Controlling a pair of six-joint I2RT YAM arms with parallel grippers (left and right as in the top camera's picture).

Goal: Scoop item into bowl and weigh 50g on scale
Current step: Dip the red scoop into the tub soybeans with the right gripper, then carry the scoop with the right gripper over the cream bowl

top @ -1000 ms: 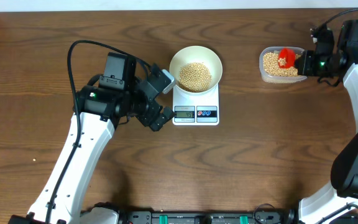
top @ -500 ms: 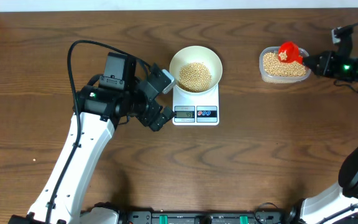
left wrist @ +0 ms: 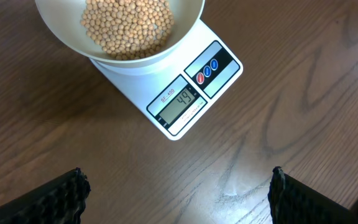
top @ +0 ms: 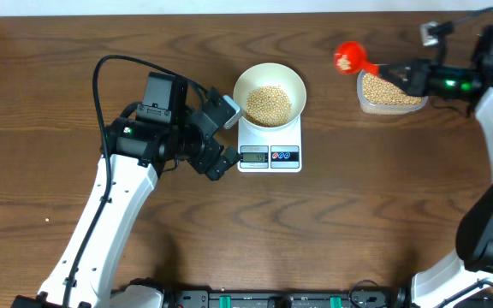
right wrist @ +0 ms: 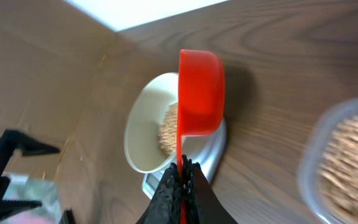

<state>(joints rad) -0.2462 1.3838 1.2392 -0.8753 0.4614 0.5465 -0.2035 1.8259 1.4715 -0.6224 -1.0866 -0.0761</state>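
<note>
- Over the right half of the table, between the tub (top: 360, 96) and the bowl (top: 268, 73), my right gripper (top: 403, 75) is clamped on the handle of the red scoop (top: 347, 58), which carries only a few beans (top: 343, 61).
- The bowl sits on the scale (top: 294, 137) with a heap of beans inside, and the display (left wrist: 178, 106) reads 49.
- My left gripper (top: 226, 137) hangs spread wide just beside the scale, grasping nothing.
- I judge this the final top-up, one gram short.
- Next, I need the scoop over the bowl and tipped gently, bean by bean. Dumping it all risks overshooting.
</note>
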